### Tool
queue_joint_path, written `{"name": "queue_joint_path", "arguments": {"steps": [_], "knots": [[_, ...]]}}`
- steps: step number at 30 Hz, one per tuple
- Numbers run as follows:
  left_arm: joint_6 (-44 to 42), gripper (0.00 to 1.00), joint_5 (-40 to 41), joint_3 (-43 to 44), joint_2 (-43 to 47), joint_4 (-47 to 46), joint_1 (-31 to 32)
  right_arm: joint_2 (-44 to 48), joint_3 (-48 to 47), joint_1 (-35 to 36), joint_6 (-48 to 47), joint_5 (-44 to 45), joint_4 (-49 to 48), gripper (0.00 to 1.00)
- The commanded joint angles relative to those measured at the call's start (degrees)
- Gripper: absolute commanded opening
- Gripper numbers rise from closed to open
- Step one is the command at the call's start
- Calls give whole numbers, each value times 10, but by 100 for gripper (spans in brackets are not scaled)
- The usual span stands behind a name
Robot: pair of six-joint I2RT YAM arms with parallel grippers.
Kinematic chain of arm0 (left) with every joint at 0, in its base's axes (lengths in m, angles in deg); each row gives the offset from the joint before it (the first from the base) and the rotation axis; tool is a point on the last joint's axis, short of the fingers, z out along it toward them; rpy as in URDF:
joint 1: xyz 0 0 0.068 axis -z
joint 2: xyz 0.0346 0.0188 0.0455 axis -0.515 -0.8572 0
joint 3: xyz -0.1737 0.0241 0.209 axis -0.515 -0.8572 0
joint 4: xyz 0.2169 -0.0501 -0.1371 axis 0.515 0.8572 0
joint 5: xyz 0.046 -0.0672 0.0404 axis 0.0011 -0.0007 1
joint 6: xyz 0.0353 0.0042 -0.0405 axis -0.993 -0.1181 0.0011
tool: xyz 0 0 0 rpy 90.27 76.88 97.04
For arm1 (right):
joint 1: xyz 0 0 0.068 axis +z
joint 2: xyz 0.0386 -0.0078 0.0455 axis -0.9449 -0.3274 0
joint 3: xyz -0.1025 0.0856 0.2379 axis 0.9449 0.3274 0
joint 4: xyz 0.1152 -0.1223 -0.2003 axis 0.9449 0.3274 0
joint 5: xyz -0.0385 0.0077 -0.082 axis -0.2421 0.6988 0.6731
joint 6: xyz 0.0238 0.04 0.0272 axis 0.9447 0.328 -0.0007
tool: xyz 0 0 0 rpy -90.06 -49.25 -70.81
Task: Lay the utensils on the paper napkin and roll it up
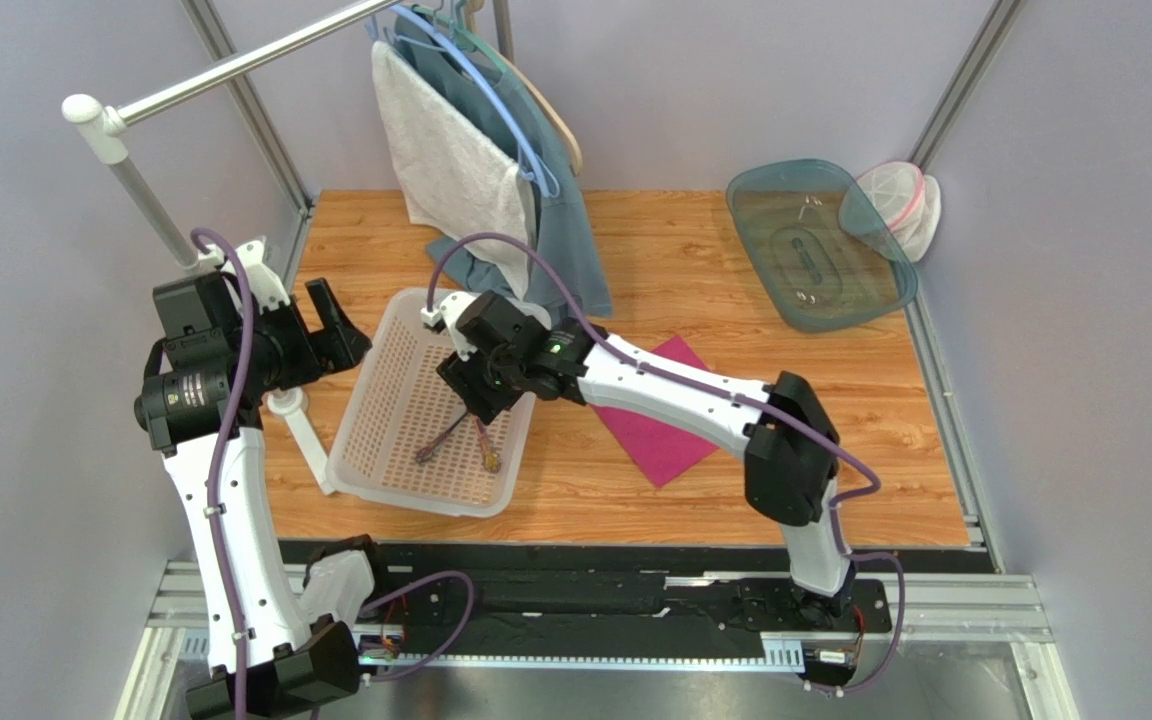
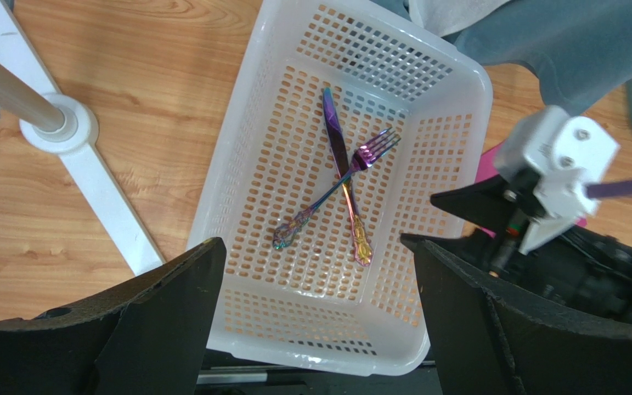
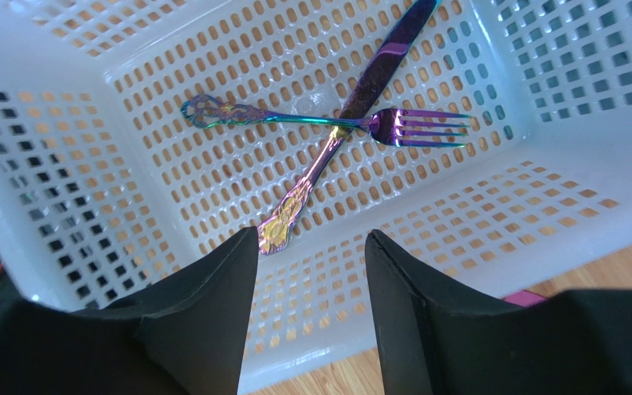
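Two iridescent purple utensils lie crossed on the floor of the white basket (image 1: 372,383): a fork (image 2: 336,185) and a knife (image 2: 341,169). Both also show in the right wrist view, the fork (image 3: 327,123) over the knife (image 3: 360,90). My right gripper (image 1: 465,398) hovers open and empty above the basket's right side, just above the knife handle (image 3: 276,226). My left gripper (image 1: 334,318) is open and empty at the basket's far left corner, above the rim. The magenta paper napkin (image 1: 665,413) lies flat on the table right of the basket, partly under my right arm.
A grey-white towel (image 1: 447,165) and a teal cloth (image 1: 575,225) hang from a rail behind the basket. The rack's white post (image 1: 124,165) and foot (image 2: 64,123) stand left of the basket. A teal tray (image 1: 815,240) and a clear container (image 1: 898,203) sit at the back right.
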Motion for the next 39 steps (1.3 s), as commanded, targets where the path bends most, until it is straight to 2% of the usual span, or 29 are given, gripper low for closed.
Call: {"name": "queue_joint_path", "arguments": {"steps": [1,8,18,20,39], "knots": [[18,94,1,4,4,2,-9,-46,-51,0,64,41,-24,54],[18,94,7,-2,4,1,-9,-106,-87,-1,104,46,-18,46],[15,94,17,-9,12,1,-9,-152,-103,18,117,69,-18,43],[15,94,16,-9,15,1,-9,-159,-102,18,120,76,-17,38],[4,94,19,-13,14,3,-9,-230,-119,17,127,79,-17,33]]}}
